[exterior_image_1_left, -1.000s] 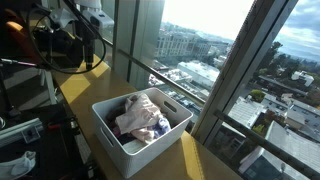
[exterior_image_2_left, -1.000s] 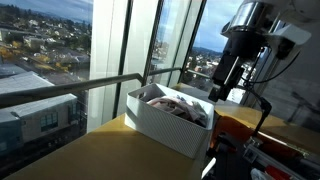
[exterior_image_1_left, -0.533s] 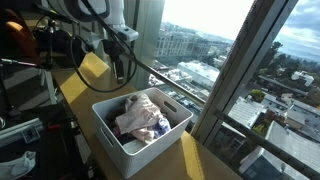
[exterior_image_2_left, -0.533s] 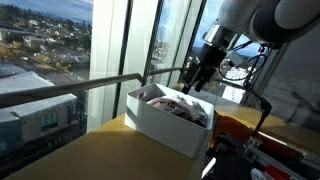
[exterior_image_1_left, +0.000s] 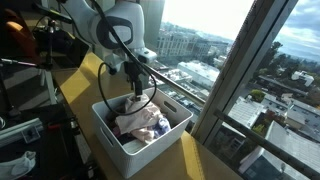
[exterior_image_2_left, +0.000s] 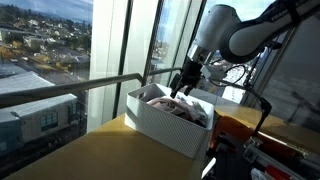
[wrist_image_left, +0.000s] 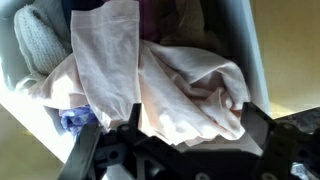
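Wide open over the pale pink garment (wrist_image_left: 190, 95), the claw (exterior_image_1_left: 136, 95) should drop straight down, clearing the white bin (wrist_image_left: 258, 60) wall at three o'clock in the wrist view.

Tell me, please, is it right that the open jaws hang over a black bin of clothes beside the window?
Not quite: the bin is white, not black, as both exterior views show. The open jaws do hang over its clothes beside the window.

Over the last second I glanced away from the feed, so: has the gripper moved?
Yes. The gripper, jaws open, has swung in from well behind the white bin and come down to just above the clothes inside it.
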